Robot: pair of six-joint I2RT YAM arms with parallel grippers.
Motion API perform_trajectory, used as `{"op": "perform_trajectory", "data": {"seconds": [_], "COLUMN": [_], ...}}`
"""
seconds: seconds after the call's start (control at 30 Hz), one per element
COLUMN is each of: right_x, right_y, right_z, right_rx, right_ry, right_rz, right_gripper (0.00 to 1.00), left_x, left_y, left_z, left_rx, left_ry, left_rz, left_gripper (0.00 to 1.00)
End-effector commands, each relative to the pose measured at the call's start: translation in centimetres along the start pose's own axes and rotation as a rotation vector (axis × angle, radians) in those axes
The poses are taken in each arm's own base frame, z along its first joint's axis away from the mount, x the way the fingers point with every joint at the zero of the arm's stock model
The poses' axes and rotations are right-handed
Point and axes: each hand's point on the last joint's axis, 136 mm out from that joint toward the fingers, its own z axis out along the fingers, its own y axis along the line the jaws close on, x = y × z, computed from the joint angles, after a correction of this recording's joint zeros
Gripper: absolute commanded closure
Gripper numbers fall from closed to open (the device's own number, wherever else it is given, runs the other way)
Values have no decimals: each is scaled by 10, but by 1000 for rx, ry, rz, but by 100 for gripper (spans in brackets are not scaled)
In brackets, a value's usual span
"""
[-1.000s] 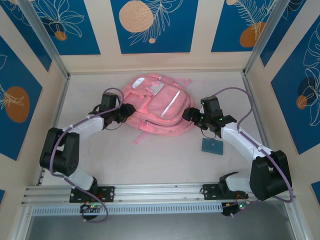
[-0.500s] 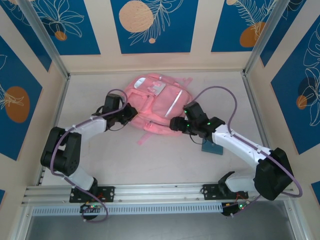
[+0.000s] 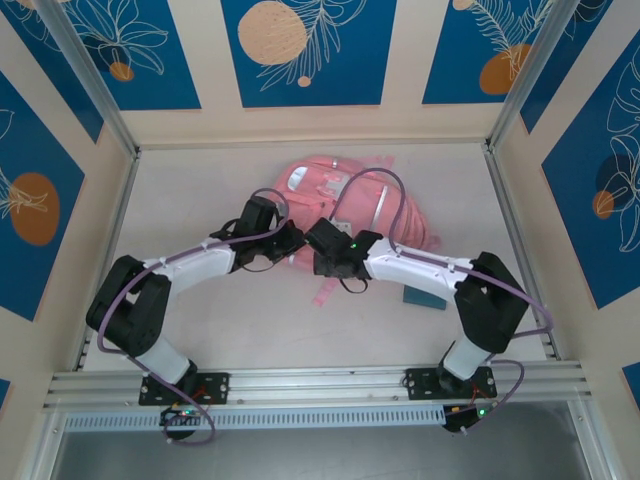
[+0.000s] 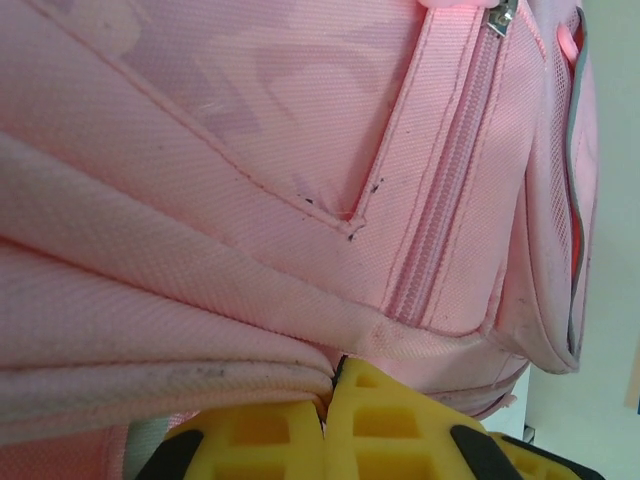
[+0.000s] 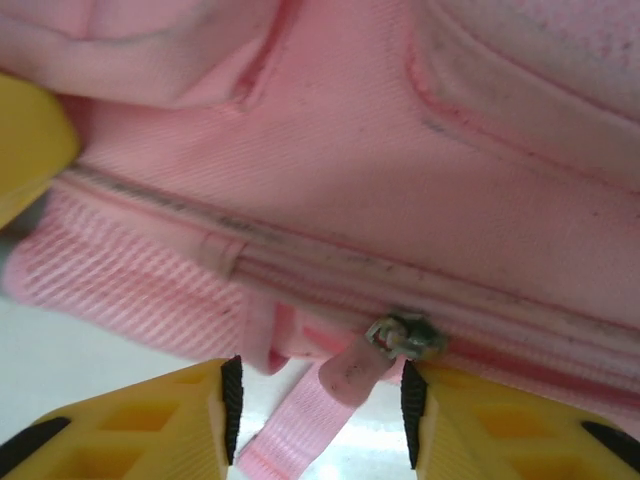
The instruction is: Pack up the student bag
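Note:
The student bag (image 3: 325, 195) is a soft pink backpack lying flat at the middle of the table. My left gripper (image 3: 293, 243) is at its near left edge. In the left wrist view this gripper (image 4: 333, 375) is shut on a fold of the bag's pink fabric (image 4: 200, 375). My right gripper (image 3: 318, 247) sits just to its right, also at the bag's near edge. In the right wrist view this gripper (image 5: 320, 400) stands open, with the pink zipper pull (image 5: 352, 373) and its metal slider (image 5: 405, 338) between the yellow fingers (image 5: 470, 420). The right finger is close against the slider.
A small teal case (image 3: 427, 296) lies on the table right of the bag, partly under my right forearm. A loose pink strap (image 3: 325, 290) trails from the bag toward the near edge. Metal frame posts and patterned walls close in the table at left, right and back.
Both arms have swung inward to the bag's near edge. The left gripper has shut on the fabric. The right jaws have narrowed around the zipper pull. The bag has shifted right.

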Motion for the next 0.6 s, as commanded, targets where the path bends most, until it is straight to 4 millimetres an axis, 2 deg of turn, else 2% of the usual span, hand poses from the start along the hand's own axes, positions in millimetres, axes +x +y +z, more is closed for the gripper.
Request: {"op": "perform_trajectory", "data": {"seconds": [0.0, 0.2, 0.43, 0.57], "right_x": [-8, -8, -7, -7], "right_y": [-12, -25, -46, -44], "right_z": [3, 6, -7, -10], "right_rx": [117, 220, 350, 352], "right_ry": [-29, -34, -81, -103], "right_rz": [10, 11, 6, -22], "right_gripper": [58, 69, 72, 74], "left_x": [2, 2, 1, 0], "left_y": [-23, -25, -26, -27], "left_z": [-5, -5, -5, -6], "left_rx": [44, 44, 37, 35], "left_ry": [11, 11, 9, 11], "left_rz": [59, 67, 62, 68], "left_gripper": [100, 100, 100, 100]}}
